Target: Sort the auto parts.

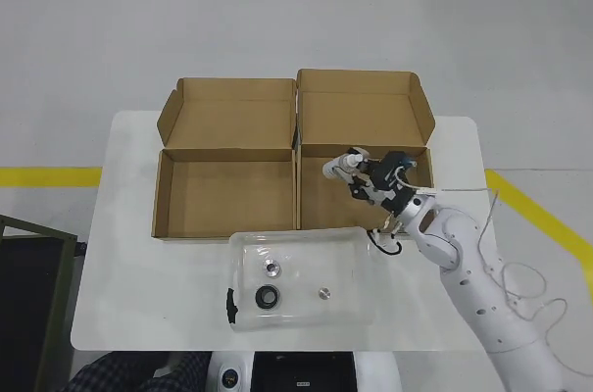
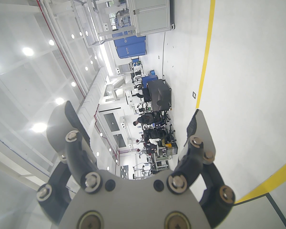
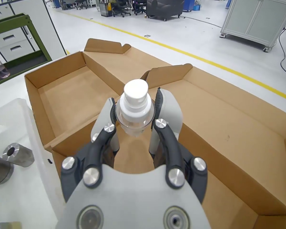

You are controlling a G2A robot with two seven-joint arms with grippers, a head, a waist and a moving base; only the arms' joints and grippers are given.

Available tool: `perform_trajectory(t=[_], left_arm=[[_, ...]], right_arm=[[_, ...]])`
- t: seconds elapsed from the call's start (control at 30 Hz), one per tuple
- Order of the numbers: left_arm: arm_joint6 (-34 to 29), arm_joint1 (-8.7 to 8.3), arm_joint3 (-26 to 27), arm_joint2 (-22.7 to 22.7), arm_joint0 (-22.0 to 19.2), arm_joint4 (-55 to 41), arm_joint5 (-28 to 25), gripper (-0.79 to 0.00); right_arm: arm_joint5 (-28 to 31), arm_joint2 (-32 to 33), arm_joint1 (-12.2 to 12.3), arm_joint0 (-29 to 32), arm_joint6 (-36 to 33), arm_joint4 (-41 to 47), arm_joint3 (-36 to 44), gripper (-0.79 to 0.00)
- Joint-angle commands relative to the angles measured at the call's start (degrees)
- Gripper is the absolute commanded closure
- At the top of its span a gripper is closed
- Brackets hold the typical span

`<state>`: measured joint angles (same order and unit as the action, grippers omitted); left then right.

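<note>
Spray bottle (image 3: 135,101) is clamped by its clear body in my right gripper (image 3: 135,114), and I see it above the right cardboard box (image 3: 228,125). My left gripper (image 2: 133,109) is with jaws spread wide.

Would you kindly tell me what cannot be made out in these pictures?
Right wrist view: sides of the spray bottle, covered by the right gripper.
Right wrist view: a grey metal cylinder, cut off by the edge.
Top view: the black piece at the clear tray rim, too small to identify.
</note>
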<state>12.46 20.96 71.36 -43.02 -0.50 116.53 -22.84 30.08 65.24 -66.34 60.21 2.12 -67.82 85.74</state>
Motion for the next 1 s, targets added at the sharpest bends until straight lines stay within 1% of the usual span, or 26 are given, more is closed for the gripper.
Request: perform_trajectory(t=[0.0, 0.53, 0.6, 0.63, 0.67, 0.7, 0.77, 0.8, 0.9, 0.97], left_arm=[[0.0, 0.00, 0.0, 0.0, 0.0, 0.0, 0.0, -0.785], [0.0, 0.00, 0.0, 0.0, 0.0, 0.0, 0.0, -0.785], [0.0, 0.00, 0.0, 0.0, 0.0, 0.0, 0.0, -0.785], [0.0, 0.00, 0.0, 0.0, 0.0, 0.0, 0.0, -0.785], [0.0, 0.00, 0.0, 0.0, 0.0, 0.0, 0.0, -0.785], [0.0, 0.00, 0.0, 0.0, 0.0, 0.0, 0.0, -0.785], [0.0, 0.00, 0.0, 0.0, 0.0, 0.0, 0.0, -0.785], [0.0, 0.00, 0.0, 0.0, 0.0, 0.0, 0.0, -0.785], [0.0, 0.00, 0.0, 0.0, 0.0, 0.0, 0.0, -0.785], [0.0, 0.00, 0.0, 0.0, 0.0, 0.0, 0.0, -0.785]], right_arm=[[-0.8, -1.1, -0.3, -1.2, -0.6, -1.1, -1.1, 0.000], [-2.5, -7.4, -2.4, -7.5, -4.2, -4.0, -8.2, 0.000], [-2.8, -7.8, -2.6, -7.9, -4.5, -4.7, -8.5, -0.099], [-2.8, -8.0, -2.6, -8.0, -4.6, -4.9, -8.7, -0.175], [-2.9, -8.1, -2.7, -8.2, -4.7, -5.1, -8.9, -0.296], [-3.0, -8.2, -2.8, -8.3, -4.8, -5.4, -9.1, -0.348], [-2.9, -8.5, -2.9, -8.4, -5.2, -5.5, -9.6, -0.400], [-2.9, -8.6, -3.0, -8.5, -5.3, -5.4, -9.8, -0.474], [-2.8, -8.5, -3.1, -8.5, -5.2, -5.1, -10.0, -0.520], [-3.0, -8.0, -3.1, -8.5, -4.9, -5.1, -9.6, -0.631]])
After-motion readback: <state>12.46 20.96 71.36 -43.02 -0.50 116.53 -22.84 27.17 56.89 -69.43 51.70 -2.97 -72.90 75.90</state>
